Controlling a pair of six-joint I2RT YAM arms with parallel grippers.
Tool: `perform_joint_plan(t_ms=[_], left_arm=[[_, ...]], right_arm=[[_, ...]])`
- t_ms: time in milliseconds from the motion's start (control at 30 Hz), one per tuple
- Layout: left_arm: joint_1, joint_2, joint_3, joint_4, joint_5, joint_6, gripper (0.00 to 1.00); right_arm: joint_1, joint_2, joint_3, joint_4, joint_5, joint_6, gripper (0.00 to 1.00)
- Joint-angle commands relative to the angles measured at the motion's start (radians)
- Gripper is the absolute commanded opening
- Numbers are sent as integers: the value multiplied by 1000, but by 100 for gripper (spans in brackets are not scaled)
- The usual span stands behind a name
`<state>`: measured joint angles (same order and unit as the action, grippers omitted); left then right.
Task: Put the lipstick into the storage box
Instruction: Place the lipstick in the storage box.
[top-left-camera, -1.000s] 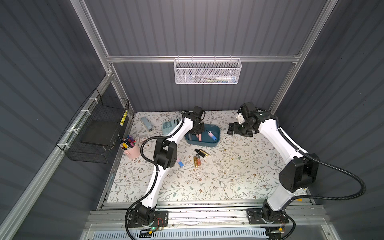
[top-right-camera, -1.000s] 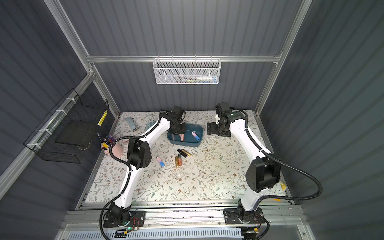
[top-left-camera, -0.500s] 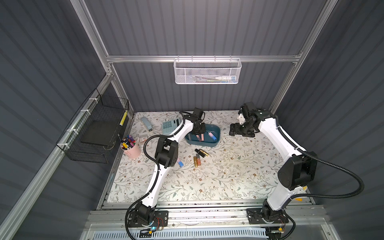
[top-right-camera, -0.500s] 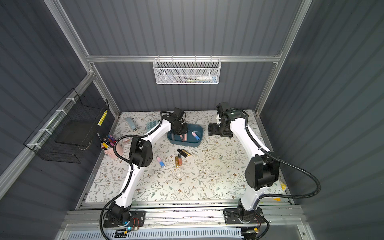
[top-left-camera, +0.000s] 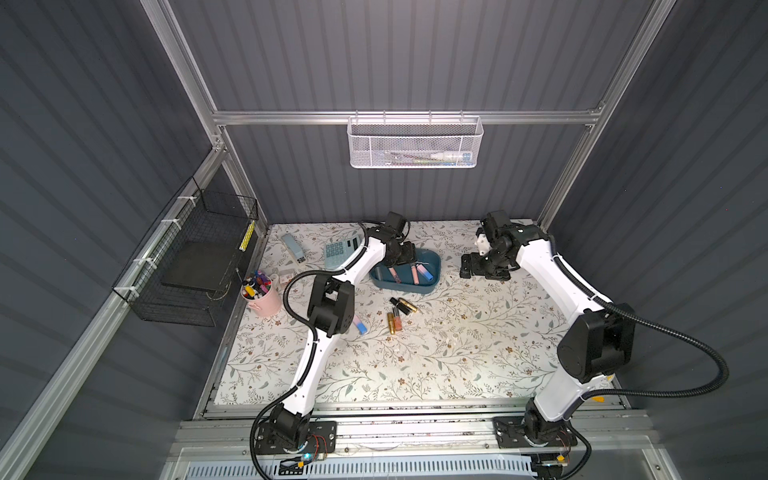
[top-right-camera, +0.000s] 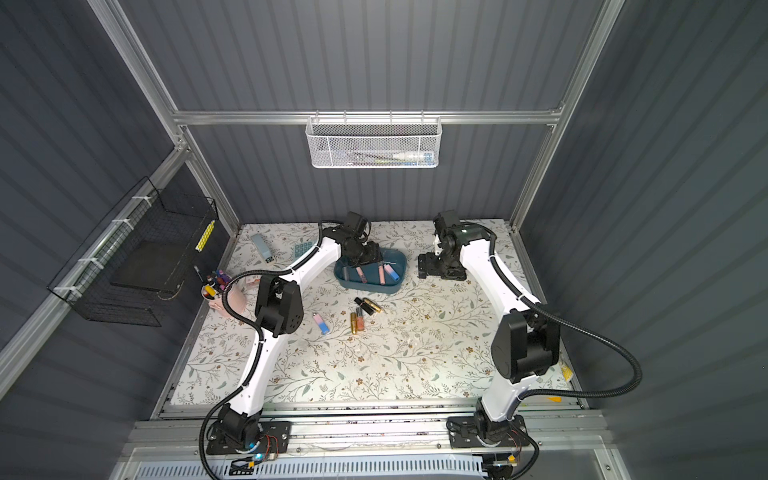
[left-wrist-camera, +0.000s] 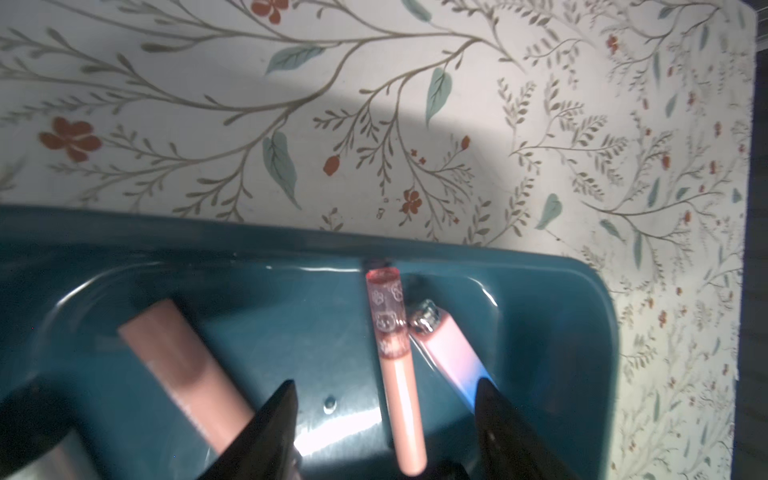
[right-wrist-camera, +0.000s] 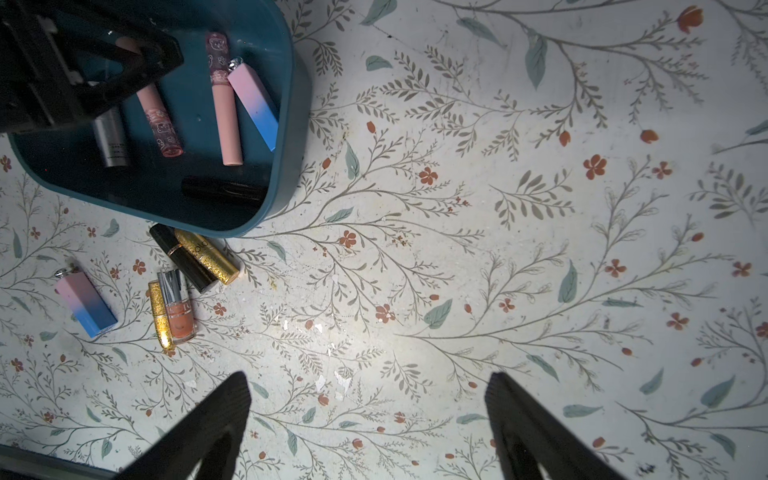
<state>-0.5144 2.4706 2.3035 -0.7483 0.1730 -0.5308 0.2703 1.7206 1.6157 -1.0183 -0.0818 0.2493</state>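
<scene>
I note my left claw spread, gripping nothing; the slim pink lipstick tube lies inside the shallow teal plastic storage box. My right claw, at the box's three o'clock, stands wide, empty.

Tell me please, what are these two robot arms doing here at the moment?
The robot is collecting lipsticks into the storage box. The left pincer stands open over the box, and a pink lipstick lies inside between its fingers, not gripped. The right pincer hangs open over the table, holding nothing. On the table outside the box lie other lipsticks.
</scene>
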Motion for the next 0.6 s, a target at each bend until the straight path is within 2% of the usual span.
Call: perform_joint_plan(t_ms=[0,200,367,567], left_arm=[[2,-149,-47,-39,-21,20,68],[2,-310,-200,-128,-103,24,67],[2,-485,-452,-124,-131,-17,64],[-24,-620,-703,-105,-124,-81,60]], right_arm=[[21,-33,-10,0,17,-34,89],[85,-16,-30,31,27,-43,87],[118,-25,-58,79,57,-11,87],[112,-32,-69,95,48,15,87]])
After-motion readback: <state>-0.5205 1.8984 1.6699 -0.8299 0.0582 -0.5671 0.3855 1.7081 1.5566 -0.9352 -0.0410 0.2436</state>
